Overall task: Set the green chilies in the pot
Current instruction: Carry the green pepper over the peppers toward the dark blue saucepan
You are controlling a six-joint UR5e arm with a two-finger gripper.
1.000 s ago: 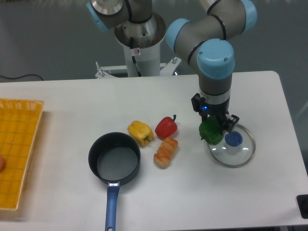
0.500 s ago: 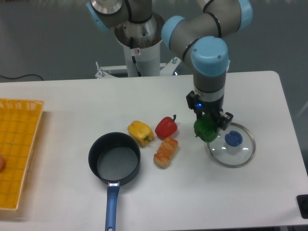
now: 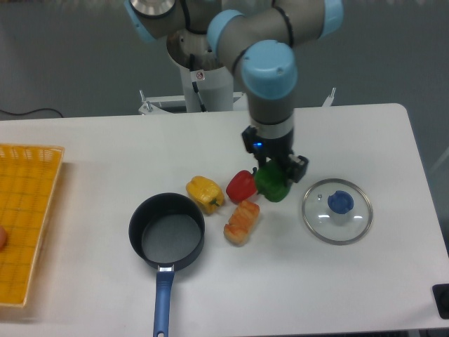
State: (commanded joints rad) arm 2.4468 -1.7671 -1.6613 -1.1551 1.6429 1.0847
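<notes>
The green chilies (image 3: 272, 184), a glossy dark-green bell pepper, hang high above the table with my gripper (image 3: 274, 174) shut on them from above. They are right next to the red pepper (image 3: 242, 186), to its right. The pot (image 3: 167, 232), black with a greyish inside and a blue handle (image 3: 162, 303) pointing toward the front edge, stands empty to the lower left of the gripper.
A yellow pepper (image 3: 204, 193) and an orange striped food piece (image 3: 241, 221) lie between the gripper and the pot. A glass lid with a blue knob (image 3: 337, 210) lies to the right. A yellow basket (image 3: 24, 217) sits at the left edge.
My gripper has carried the green pepper leftward, off the glass lid's edge, until it is beside the red pepper. Nothing else on the table moved.
</notes>
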